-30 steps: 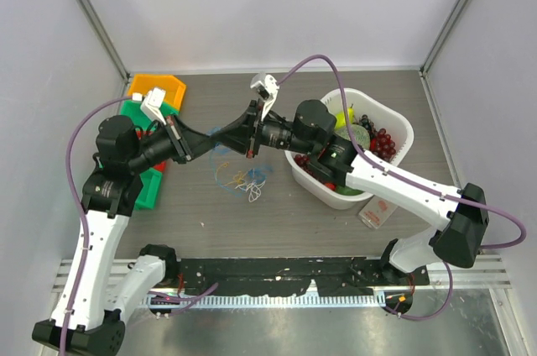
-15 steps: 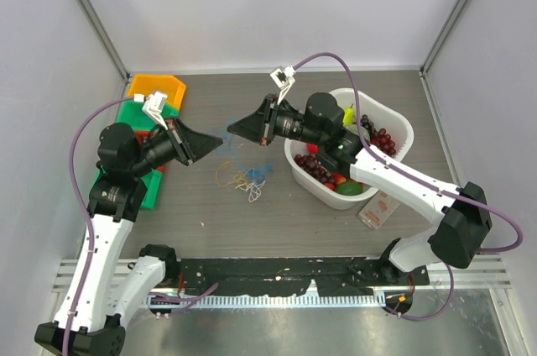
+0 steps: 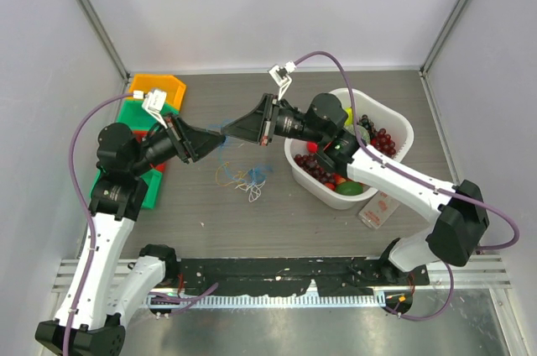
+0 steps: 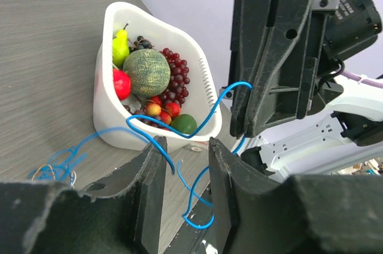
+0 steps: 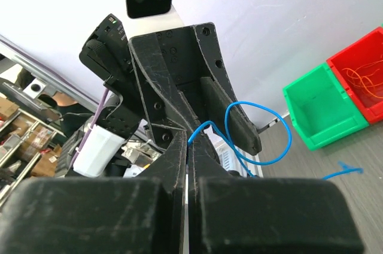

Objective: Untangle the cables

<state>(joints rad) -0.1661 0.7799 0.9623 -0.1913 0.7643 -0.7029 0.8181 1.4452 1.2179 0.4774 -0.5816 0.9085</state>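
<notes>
The cables [image 3: 243, 178] are hair-thin, limp wires with almost no weight. I judge they will sag, curl and slide through a loose grip, and a hard tug would more likely tighten a knot than open it. The best hold is a firm pinch on a single strand, close to a free end or just outside the knot. The two holds should then be drawn apart slowly, so that the loops feed out.

Most of the bundle lies on the worktop [image 3: 294, 222] as a small, loose clump of blue, orange-tan and white threads, between the arms and just left of the basket [image 3: 394, 121] of fruit. One strand, the blue wire [image 4: 187, 136], is lifted clear of the clump and hangs in springy loops between the two arms.

The right pincer [image 5: 189, 139] is pressed together on the blue wire, which springs out from its tip in a round loop. The left pincer [image 4: 185, 145] faces it, just beside it. Its jaws are spread, and the blue wire passes through the gap without being clamped. From there the wire trails down toward the clump.
</notes>
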